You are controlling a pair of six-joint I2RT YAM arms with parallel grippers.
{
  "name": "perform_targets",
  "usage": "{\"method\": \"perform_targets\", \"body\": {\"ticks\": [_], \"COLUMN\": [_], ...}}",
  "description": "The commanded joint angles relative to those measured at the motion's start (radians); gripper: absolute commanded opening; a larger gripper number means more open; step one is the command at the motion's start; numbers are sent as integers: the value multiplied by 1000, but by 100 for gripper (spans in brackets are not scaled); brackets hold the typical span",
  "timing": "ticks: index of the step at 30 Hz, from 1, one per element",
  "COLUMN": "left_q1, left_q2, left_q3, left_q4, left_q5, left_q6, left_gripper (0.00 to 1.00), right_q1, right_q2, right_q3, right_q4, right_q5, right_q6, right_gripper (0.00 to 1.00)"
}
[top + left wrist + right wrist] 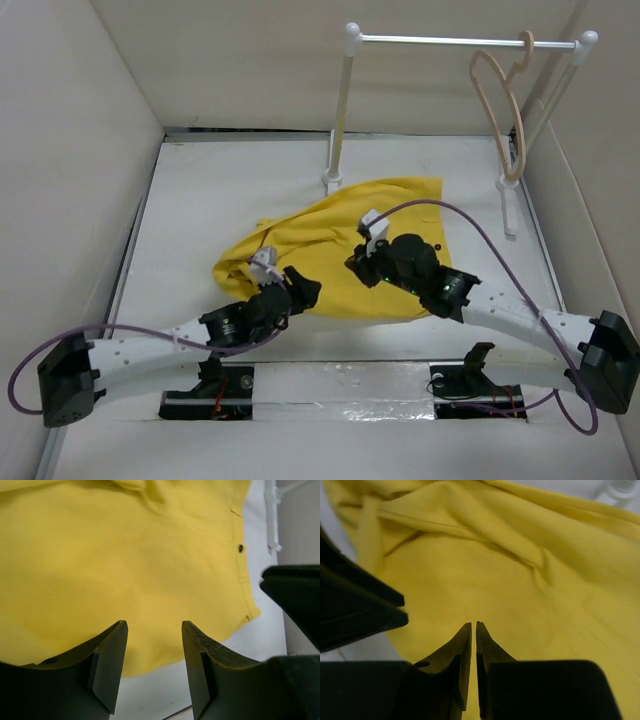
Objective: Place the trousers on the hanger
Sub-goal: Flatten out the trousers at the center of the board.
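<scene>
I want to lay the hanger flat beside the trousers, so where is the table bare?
Bare table lies far left, between the side wall and the trousers, and in a narrower strip between the trousers and the right post of the rack. The near middle is crowded: the left arm and right arm reach over the fabric there.

Here's the white table (230, 190), and right across its middle lie the bright yellow trousers (340, 245), rumpled and bunched toward the left, while at the far edge the white-posted rack (343, 100) stands with its feet planted on the surface.
</scene>
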State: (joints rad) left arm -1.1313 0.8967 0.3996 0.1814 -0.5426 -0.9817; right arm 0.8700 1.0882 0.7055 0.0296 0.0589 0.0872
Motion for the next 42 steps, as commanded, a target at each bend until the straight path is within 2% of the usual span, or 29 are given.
{"method": "perform_targets", "body": {"ticks": [1,2,3,5,7,11,12,16,17,20,21,22,25,31,34,39,42], "left_q1": [-16,-16,-16,-16,-16,-16,-16,-16,-16,-16,-16,-16,-16,-16,-16,-25,-88], "left_q2": [-168,-242,-275,-353,-398,-487,-492,-487,-486,-490,-493,-498,-513,-481,-389,-92,42], "left_q3": [-53,-67,-65,-59,-50,-18,-9,18,19,19,18,16,13,4,16,79,120], "left_q4": [-265,-307,-354,-489,-607,-672,-695,-819,-829,-853,-852,-853,-853,-823,-784,-731,-747], "left_q5": [-155,-166,-177,-220,-262,-313,-327,-365,-365,-359,-355,-346,-321,-272,-255,-215,-218], "left_q6": [-239,-294,-320,-397,-439,-419,-425,-489,-502,-522,-520,-520,-519,-486,-441,-390,-449], "left_gripper": [44,44,44,44,45,49,50,52,52,53,53,54,59,61,59,58,55], "right_q1": [99,119,139,207,240,273,273,273,273,273,273,273,198,52,5,-16,-16], "right_q2": [64,93,152,215,307,426,446,533,561,585,576,567,494,299,256,231,225], "right_q3": [40,57,72,117,172,206,210,242,249,269,266,253,188,-4,-60,-66,-64], "right_q4": [171,177,187,219,217,271,286,309,309,285,273,242,198,188,188,190,188], "right_q5": [-11,-43,-51,-51,-51,-102,-105,-110,-111,-43,3,31,93,45,21,-10,-14], "right_q6": [-13,-26,-33,-61,-73,-63,-57,-46,-44,-41,-41,-40,-17,26,32,29,25], "right_gripper": [24,31,43,52,54,55,59,60,59,28,7,0,0,0,0,0,0]}}
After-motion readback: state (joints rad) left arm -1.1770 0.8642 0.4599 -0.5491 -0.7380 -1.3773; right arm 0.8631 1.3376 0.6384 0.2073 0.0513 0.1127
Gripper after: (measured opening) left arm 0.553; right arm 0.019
